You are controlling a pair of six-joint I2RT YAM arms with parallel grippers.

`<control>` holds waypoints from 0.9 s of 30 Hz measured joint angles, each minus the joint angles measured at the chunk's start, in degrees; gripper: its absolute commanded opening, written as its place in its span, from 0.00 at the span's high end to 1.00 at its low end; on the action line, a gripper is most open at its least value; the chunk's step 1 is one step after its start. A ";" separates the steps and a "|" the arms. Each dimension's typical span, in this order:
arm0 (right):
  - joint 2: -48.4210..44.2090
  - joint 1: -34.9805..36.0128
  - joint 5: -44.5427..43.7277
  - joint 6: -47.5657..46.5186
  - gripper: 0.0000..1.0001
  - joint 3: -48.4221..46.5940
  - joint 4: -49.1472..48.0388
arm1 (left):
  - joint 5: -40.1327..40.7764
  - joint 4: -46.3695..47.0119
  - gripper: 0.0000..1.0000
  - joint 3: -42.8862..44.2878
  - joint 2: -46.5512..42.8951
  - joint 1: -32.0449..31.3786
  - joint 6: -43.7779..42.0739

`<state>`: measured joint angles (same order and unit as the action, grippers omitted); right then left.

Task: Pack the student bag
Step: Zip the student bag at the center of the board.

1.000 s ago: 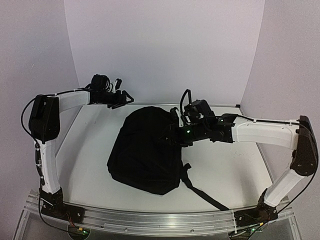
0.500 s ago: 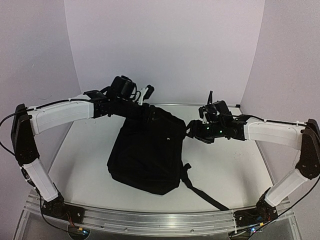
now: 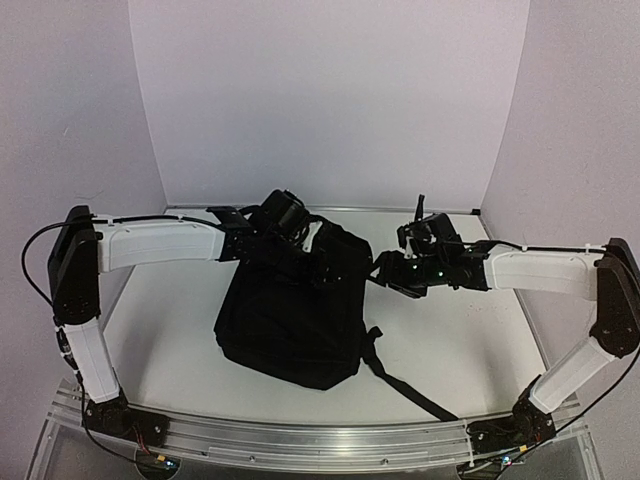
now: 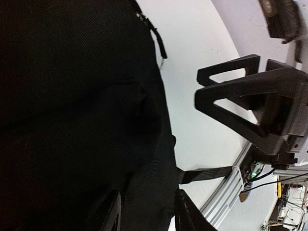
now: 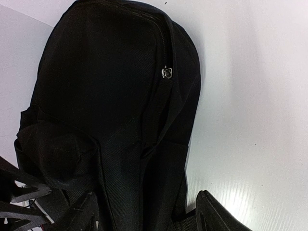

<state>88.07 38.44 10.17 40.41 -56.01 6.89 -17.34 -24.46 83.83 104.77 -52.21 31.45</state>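
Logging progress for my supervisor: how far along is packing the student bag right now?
Done: nothing visible; the student bag lies on the table, its zipper looking closed. In hand: left fingers straddle its fabric, right fingers open over its edge. Left: opening it and packing; no items in view.

top external: fixed, high behind the robot, facing forward and down over the table (image 3: 170, 330) to the back wall (image 3: 330, 100); far enough back to hold the whole student bag (image 3: 290, 320)
left wrist: rolled sideways, very close on bag fabric, own fingers (image 4: 114, 217) at bottom edge, right gripper (image 4: 204, 89) opposite
right wrist: looks down on the bag's end with the zip pull (image 5: 166, 72), close, own fingers (image 5: 219, 214) at bottom
overlap: bag and table in all three
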 measured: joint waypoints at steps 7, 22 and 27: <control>0.00 0.00 0.83 0.48 0.34 0.73 -1.31 | 0.16 -0.17 0.65 0.11 3.92 -0.02 0.10; 2.41 0.00 7.42 0.59 0.35 2.24 -4.76 | 5.51 -2.42 0.80 3.54 9.07 -1.16 -2.95; 6.18 0.18 9.14 -0.05 0.40 2.47 -6.54 | 7.42 -2.49 0.95 3.56 9.51 -1.23 -2.84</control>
<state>94.25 38.62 19.31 40.36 -53.54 0.35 -9.93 -26.95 87.39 114.28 -53.44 28.61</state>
